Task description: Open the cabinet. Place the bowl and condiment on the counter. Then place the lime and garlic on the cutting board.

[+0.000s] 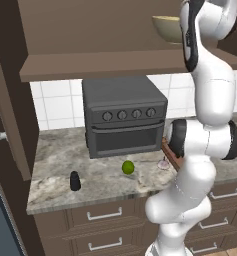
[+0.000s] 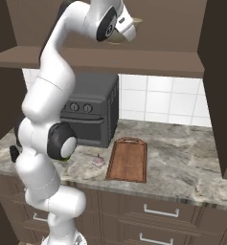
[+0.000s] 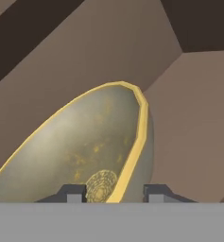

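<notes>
— Hand view first: what has the claw (image 3: 114, 194) got?
— Its two dark tips straddle the yellow rim of the wide olive-beige speckled bowl (image 3: 85, 151); whether they pinch it I cannot tell.
— Where's the bowl?
— Up in the open dark brown wooden cabinet (image 1: 90, 30), above its shelf.
— And the desk (image 1: 55, 165)?
— The black cylindrical shaker (image 1: 75, 181) and round green lime (image 1: 128, 167) sit near its front edge, the pale garlic bulb (image 2: 98, 161) just beside the reddish-brown wooden cutting board (image 2: 129, 160).

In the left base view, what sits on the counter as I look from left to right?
Condiment → lime → garlic, with the dark oven standing behind them.
</notes>
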